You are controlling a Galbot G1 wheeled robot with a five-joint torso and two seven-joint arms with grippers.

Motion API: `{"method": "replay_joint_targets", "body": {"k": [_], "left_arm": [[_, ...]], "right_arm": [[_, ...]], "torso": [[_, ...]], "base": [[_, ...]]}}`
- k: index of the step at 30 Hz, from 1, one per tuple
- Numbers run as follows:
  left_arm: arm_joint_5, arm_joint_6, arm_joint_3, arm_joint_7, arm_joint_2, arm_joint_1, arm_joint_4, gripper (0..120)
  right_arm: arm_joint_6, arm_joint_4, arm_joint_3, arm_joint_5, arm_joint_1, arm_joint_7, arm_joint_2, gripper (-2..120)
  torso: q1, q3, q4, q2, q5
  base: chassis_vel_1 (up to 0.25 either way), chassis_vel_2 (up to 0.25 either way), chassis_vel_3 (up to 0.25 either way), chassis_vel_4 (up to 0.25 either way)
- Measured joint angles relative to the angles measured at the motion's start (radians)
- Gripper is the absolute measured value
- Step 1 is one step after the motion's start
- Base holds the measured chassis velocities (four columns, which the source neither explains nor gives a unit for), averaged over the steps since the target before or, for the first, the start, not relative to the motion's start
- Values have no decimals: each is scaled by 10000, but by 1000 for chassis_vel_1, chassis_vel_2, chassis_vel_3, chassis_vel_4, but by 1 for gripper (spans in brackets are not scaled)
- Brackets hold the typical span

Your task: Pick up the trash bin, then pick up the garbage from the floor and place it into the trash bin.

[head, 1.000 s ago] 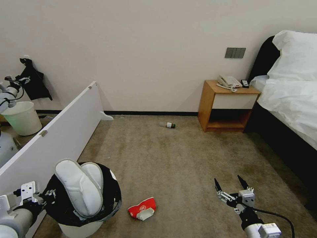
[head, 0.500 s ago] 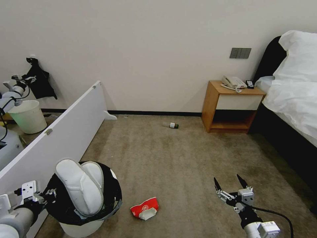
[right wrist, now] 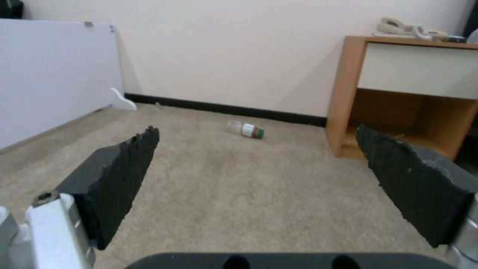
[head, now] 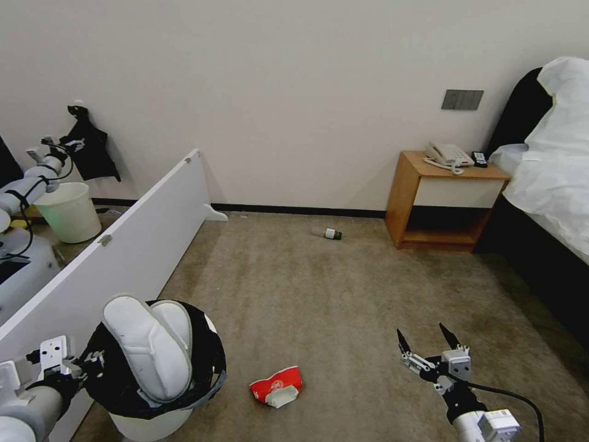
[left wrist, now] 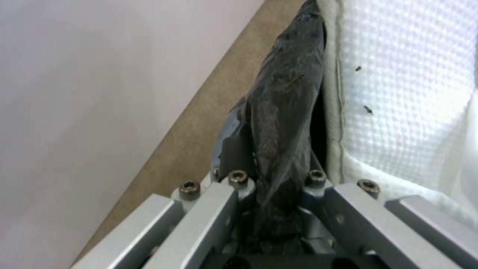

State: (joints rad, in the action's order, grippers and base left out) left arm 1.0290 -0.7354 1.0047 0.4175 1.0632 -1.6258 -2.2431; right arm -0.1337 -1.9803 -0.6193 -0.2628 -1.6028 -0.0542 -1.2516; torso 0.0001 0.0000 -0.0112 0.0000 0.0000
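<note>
- The bin (head: 161, 417), white with a black bag (head: 211, 362) folded over its rim, is at the robot's lower left, close against a white panel (head: 132, 242) that runs along that side.
- Two white slippers (head: 147, 344) stand on end in the bin, poking well above the rim.
- The left gripper (head: 78, 367) has its jaws clamped on the bin's rim at the side nearest the panel; the left wrist view shows the bag (left wrist: 283, 112) pinched between them, with a slipper (left wrist: 403, 82) just beside.
- A red-and-white packet (head: 277, 387) lies on the carpet (head: 319, 294) just right of the bin, between the bin and the right gripper (head: 429, 344) and apart from both.
- The right gripper hangs low over bare carpet at the robot's lower right, jaws wide apart and holding nothing.
- A small green-capped bottle (head: 331, 233) lies on its side far ahead near the wall; in the right wrist view the bottle (right wrist: 245, 129) sits between the two pads (right wrist: 119, 164) but well beyond them.
- A wooden nightstand (head: 445, 205) with a phone (head: 449, 155) stands right of the bottle, a bed (head: 552, 178) past it.
</note>
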Motion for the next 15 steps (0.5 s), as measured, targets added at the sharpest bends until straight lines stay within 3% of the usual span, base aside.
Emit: {"method": "replay_joint_targets", "body": {"k": [15], "left_arm": [[-74,0,-18,0,15,35,-21,4]], "right_arm": [[23,49,35,-18,26,9,25,100]], "torso": [[0,0,-1,0,0]], "base": [[5,2,7,3]]}}
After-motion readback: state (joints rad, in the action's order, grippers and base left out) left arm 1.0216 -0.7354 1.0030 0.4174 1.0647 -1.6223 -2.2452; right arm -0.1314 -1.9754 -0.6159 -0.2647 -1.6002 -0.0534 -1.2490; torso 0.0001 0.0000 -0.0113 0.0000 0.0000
